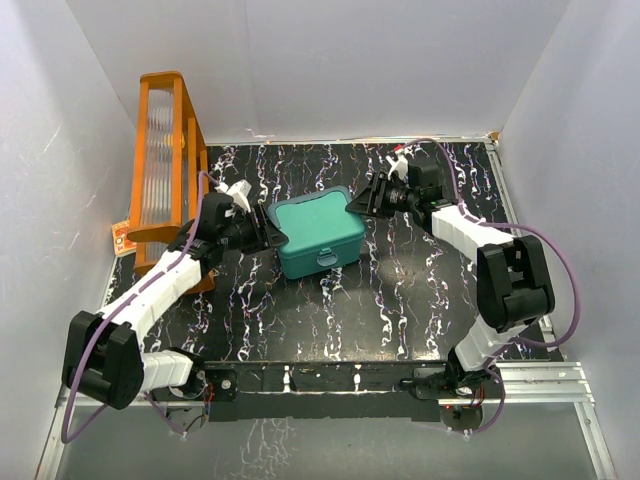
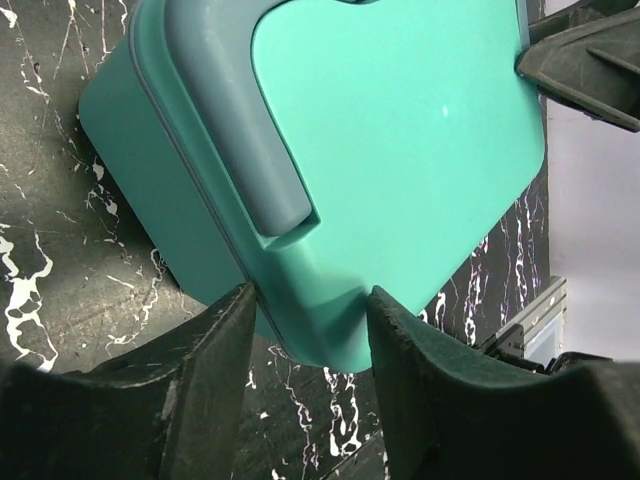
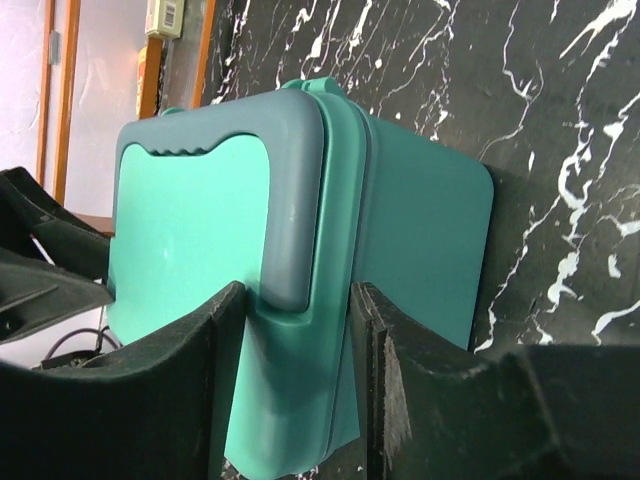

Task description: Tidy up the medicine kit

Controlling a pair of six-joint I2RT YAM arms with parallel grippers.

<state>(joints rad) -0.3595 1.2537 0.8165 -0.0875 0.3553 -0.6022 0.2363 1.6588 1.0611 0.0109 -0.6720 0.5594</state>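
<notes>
The medicine kit (image 1: 318,232), a teal-green box with its lid down and a small front latch, sits on the black marbled table (image 1: 400,300) at mid-table. My left gripper (image 1: 272,237) is opening at its left corner. In the left wrist view both fingers are on either side of that corner, at the left gripper (image 2: 310,300). My right gripper (image 1: 357,203) is shut on the middle of the right edge. In the right wrist view the right gripper (image 3: 298,300) clamps the lid rim and wall of the kit (image 3: 200,230).
A tall orange rack (image 1: 170,160) stands at the back left, close behind the left arm. A small orange-and-white card (image 1: 122,238) lies beside its base. White walls enclose the table on three sides. An aluminium rail (image 1: 540,385) runs along the near edge.
</notes>
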